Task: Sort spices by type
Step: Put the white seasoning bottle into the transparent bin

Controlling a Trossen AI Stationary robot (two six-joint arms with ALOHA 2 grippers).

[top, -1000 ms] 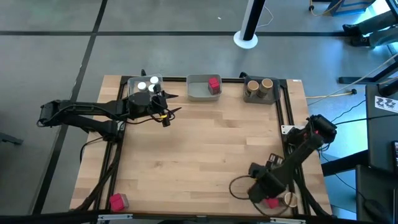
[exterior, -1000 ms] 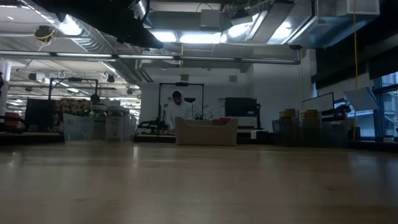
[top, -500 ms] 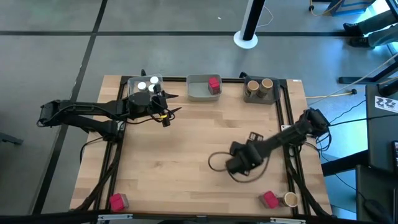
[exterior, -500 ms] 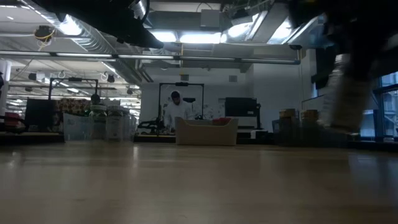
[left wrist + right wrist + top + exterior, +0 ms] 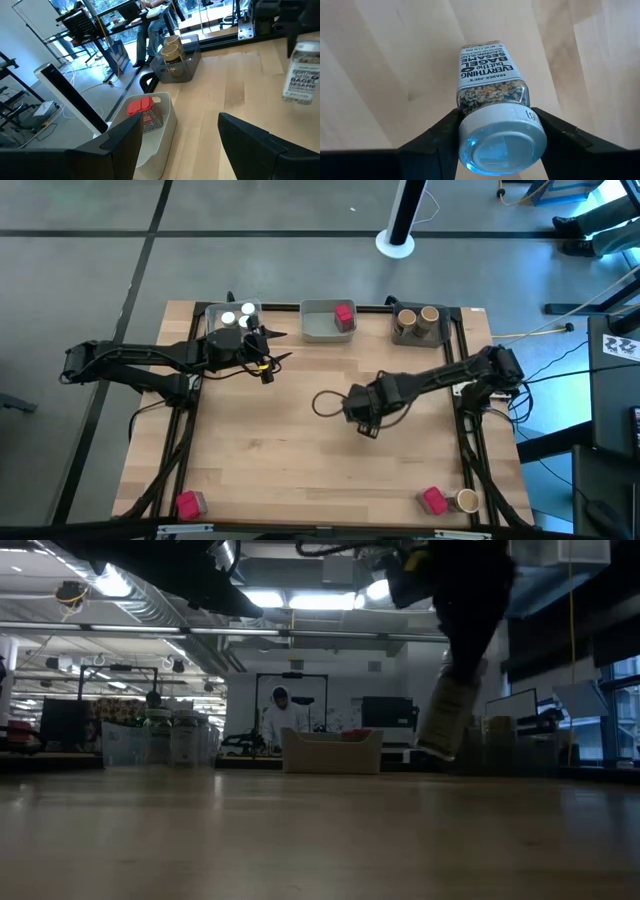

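My right gripper (image 5: 362, 412) hangs over the middle of the table, shut on a white-capped jar of seasoning (image 5: 492, 85), which also shows in the low view (image 5: 447, 720). My left gripper (image 5: 268, 355) waits open and empty at the far left, beside the tray of white-capped jars (image 5: 232, 320). A pale tray (image 5: 322, 322) at the far middle holds a red packet (image 5: 344, 315). A dark tray (image 5: 418, 325) at the far right holds two tan jars. A red packet (image 5: 188, 503) lies at the near left corner. Another red packet (image 5: 434, 500) and a tan jar (image 5: 466, 500) lie near right. My right gripper pinches the jar at its white cap (image 5: 470, 125) between the two fingers (image 5: 437, 142), one on each side. The fingers come from above, pointing down. The jar hangs below them, cap up and slightly tilted, clear of the table (image 5: 300, 830).
A black frame rail (image 5: 462, 370) runs along the table's right side and another (image 5: 185, 430) along its left. The three trays line the far edge. Bare wood (image 5: 290, 450) lies between the arms. A person (image 5: 284, 715) stands in the room beyond the table.
My right gripper has swung from the near right corner, by the red packet and tan jar, toward the table's middle and far side. It carries the white-capped jar clear of the table, and it has tipped to point more steeply down.
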